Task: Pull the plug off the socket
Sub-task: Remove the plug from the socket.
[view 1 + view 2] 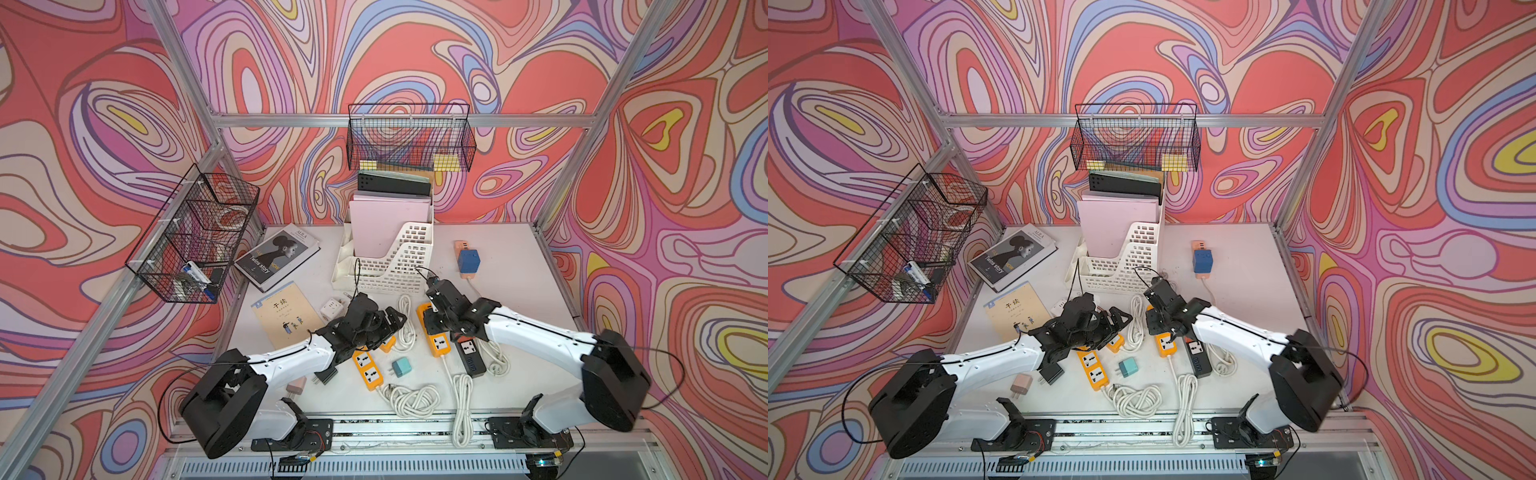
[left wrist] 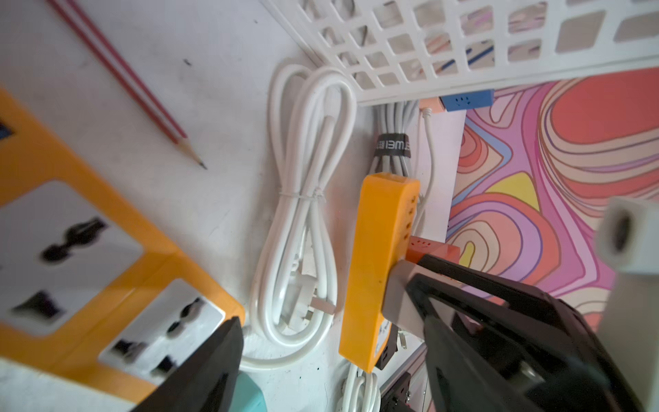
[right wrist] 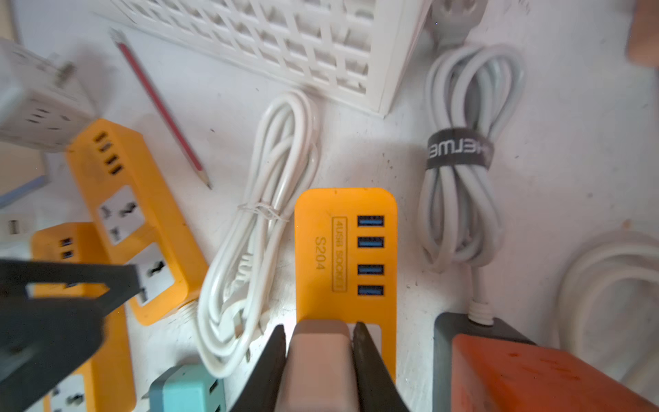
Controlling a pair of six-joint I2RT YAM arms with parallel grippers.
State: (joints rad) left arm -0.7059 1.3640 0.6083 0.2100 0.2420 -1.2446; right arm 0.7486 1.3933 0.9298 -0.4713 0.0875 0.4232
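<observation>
An orange socket strip with four blue USB ports lies on the white table, also in both top views. A beige plug sits against its white socket face. My right gripper is shut on this plug, one black finger pressed on each side. Seen from the side in the left wrist view, the plug juts from the strip. My left gripper stands open just left of the strip, over a white cable coil, holding nothing.
Two more orange strips, a teal adapter, a black strip bearing an orange-red cube and cable coils crowd the middle. A white file rack stands behind, a pencil beside it.
</observation>
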